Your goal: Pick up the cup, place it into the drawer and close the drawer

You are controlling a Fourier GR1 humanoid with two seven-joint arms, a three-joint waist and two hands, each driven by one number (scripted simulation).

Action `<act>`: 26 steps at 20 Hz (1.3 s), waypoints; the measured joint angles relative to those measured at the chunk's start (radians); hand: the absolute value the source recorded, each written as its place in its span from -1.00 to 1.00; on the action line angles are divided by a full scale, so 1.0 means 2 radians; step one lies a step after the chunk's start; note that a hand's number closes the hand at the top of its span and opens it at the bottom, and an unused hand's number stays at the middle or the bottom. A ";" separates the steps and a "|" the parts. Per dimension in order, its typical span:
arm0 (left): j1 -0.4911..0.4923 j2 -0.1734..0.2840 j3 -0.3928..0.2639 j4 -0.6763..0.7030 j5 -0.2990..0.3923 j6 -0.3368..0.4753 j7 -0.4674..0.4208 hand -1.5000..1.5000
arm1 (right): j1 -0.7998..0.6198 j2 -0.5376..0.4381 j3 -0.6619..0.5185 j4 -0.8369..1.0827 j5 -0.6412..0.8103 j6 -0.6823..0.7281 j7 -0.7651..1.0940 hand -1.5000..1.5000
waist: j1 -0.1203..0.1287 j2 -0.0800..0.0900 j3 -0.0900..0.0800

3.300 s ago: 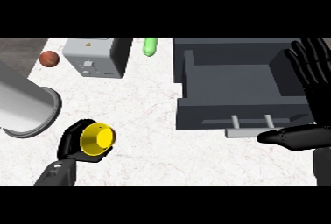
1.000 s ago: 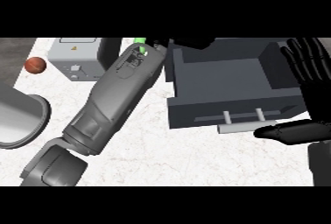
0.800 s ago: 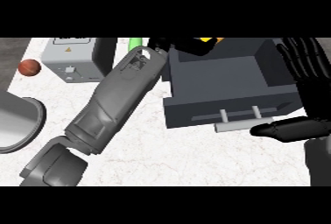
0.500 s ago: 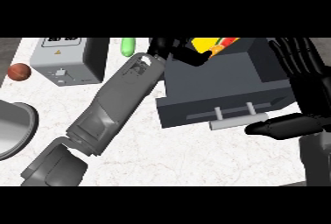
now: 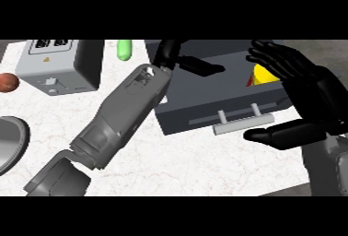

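On the bench [image 5: 197, 161], a brown ball [image 5: 7, 82], a grey box [image 5: 58, 64] and a green item [image 5: 124, 49] sit far left. The left hand [image 5: 182, 57], fingers apart and holding nothing, reaches over the drawer [image 5: 204, 103], likely for the drop. The yellow cup [image 5: 266, 75] lies inside at the right, beside the right hand [image 5: 306, 101], resting with fingers spread near the handle [image 5: 243, 123], well placed to push.

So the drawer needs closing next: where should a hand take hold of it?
Probably the pale bar handle on the drawer front, approached from the robot's side. It stands off the panel on two posts, and the open right hand is already beside it.
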 measured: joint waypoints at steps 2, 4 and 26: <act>0.001 0.000 0.006 -0.011 0.019 -0.005 -0.016 -1.00 | -0.004 0.003 0.020 -0.002 -0.017 0.024 0.005 1.00 | -0.001 0.000 0.000; 0.001 0.000 0.014 -0.020 0.038 -0.007 -0.035 -1.00 | -0.005 0.000 0.036 0.001 -0.035 0.051 0.013 1.00 | 0.003 -0.001 -0.001; 0.039 0.005 0.049 -0.035 0.116 -0.012 -0.128 -1.00 | 0.048 -0.080 0.189 0.137 0.294 0.055 -0.037 -1.00 | 0.105 -0.020 0.000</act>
